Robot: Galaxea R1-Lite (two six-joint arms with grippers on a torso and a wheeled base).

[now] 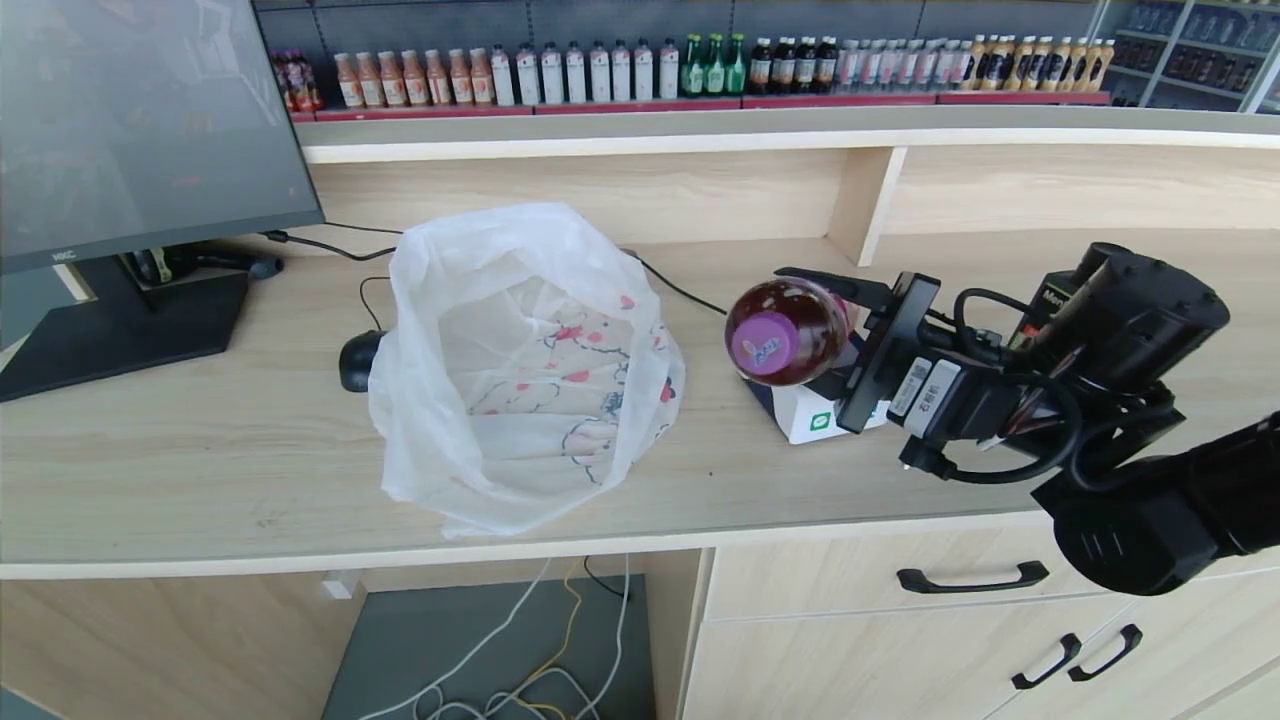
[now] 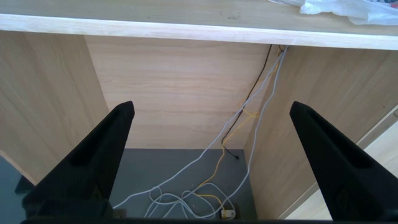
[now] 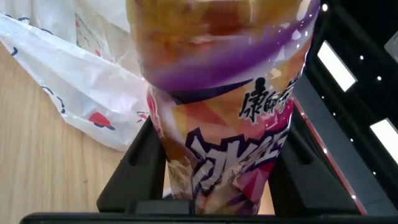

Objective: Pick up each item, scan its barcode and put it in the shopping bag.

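My right gripper (image 1: 835, 325) is shut on a drink bottle (image 1: 787, 331) with dark liquid and a purple cap, held on its side above the counter, cap end toward the shopping bag (image 1: 520, 370). The bag, white plastic with red and blue prints, stands open on the counter to the left of the bottle. In the right wrist view the bottle (image 3: 230, 106) with its purple and yellow label lies between the black fingers (image 3: 134, 168), and the bag (image 3: 74, 81) lies beyond it. My left gripper (image 2: 211, 162) is open in front of the counter, facing the leg space and cables.
A white box-shaped device (image 1: 815, 412) sits on the counter under the bottle. A monitor (image 1: 140, 120) on a black stand is at the left, a black mouse (image 1: 357, 360) beside the bag. A raised shelf (image 1: 700, 135) runs along the back. Drawers (image 1: 970, 578) sit below at right.
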